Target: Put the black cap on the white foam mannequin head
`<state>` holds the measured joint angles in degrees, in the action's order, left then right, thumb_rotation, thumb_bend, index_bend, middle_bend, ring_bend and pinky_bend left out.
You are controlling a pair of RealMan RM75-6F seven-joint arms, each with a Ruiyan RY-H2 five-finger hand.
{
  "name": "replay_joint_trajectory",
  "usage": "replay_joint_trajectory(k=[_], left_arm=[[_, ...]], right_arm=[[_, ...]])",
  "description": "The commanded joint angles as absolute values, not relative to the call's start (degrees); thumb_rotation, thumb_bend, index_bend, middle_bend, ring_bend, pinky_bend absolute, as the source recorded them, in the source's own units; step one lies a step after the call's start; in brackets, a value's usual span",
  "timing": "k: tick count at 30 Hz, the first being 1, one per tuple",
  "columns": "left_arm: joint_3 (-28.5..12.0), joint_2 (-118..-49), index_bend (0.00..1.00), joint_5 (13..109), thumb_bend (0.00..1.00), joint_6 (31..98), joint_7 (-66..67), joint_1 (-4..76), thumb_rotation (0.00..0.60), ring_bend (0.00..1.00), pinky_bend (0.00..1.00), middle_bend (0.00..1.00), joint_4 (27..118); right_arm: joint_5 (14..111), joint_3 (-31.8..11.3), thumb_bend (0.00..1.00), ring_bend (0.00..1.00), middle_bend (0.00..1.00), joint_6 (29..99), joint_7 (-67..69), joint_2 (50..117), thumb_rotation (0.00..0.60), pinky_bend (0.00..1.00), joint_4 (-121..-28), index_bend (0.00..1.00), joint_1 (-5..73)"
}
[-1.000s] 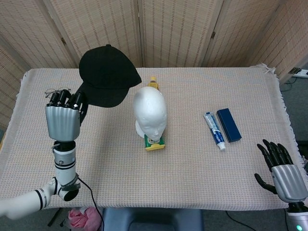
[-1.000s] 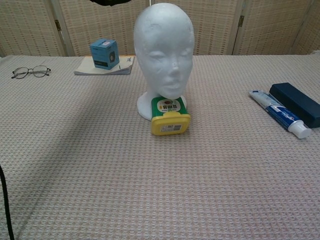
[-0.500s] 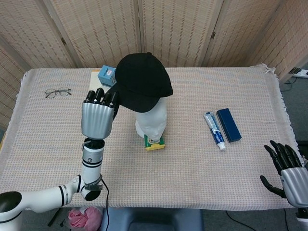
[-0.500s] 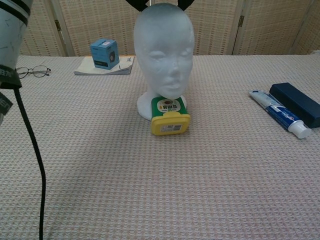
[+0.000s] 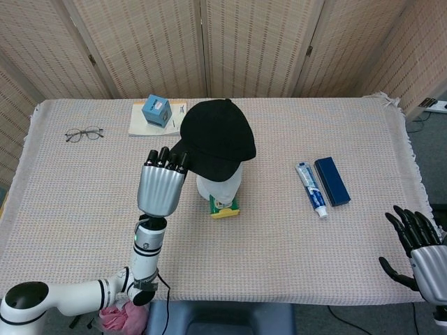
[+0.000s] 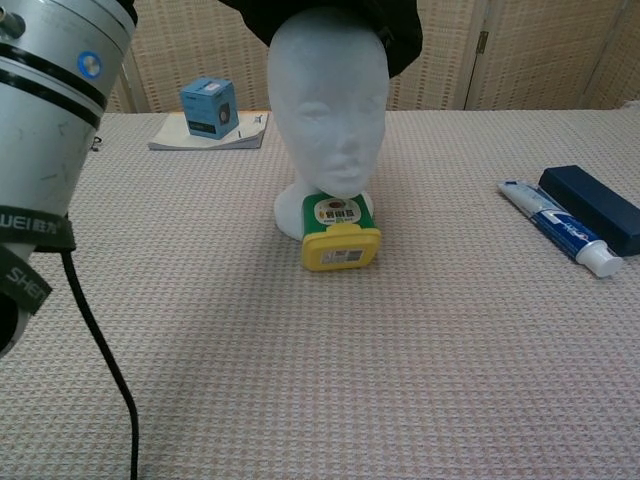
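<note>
Head view only, left hand (image 5: pixel 162 183) pinching black cap (image 5: pixel 217 138), right hand (image 5: pixel 419 246) spread.

On my worktop (image 5: pixel 105 230) I see glasses (image 5: pixel 84 133) at far left, a blue box (image 5: pixel 156 112) resting on a booklet (image 5: pixel 140 124), a toothpaste tube (image 5: pixel 311 188) lying just beside a dark blue case (image 5: pixel 332 181), and a yellow-green container (image 6: pixel 339 231).
</note>
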<state>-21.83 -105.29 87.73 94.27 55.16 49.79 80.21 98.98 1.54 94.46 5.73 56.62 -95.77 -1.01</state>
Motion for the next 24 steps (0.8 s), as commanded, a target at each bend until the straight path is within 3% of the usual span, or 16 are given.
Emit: replay_joint_trajectory(k=[1, 13, 24], left_arm=[[-20.2, -106.8, 0.73, 88.5, 0.50, 94.7, 56.3, 49.0, 0.600, 0.61, 0.72, 0.87, 80.5], [-16.4, -111.2, 0.73, 90.5, 0.50, 95.0, 57.4, 46.5, 0.600, 0.61, 0.72, 0.87, 79.4], [-16.1, -112.5, 0.73, 88.7, 0.50, 95.3, 56.6, 42.7, 0.600, 0.61, 0.73, 0.87, 79.8]], right_arm=[[99.5, 1.7, 0.23, 0.00, 0.00, 95.1, 6.2, 56.4, 0.600, 0.00, -95.6, 0.00, -1.3], [100.2, 1.8, 0.24, 0.00, 0.00, 96.1, 7.3, 56.2, 0.600, 0.00, -95.1, 0.00, -1.7], [100.8, 2.1, 0.24, 0.00, 0.00, 96.6, 7.0, 56.4, 0.600, 0.00, -95.0, 0.00, -2.0]])
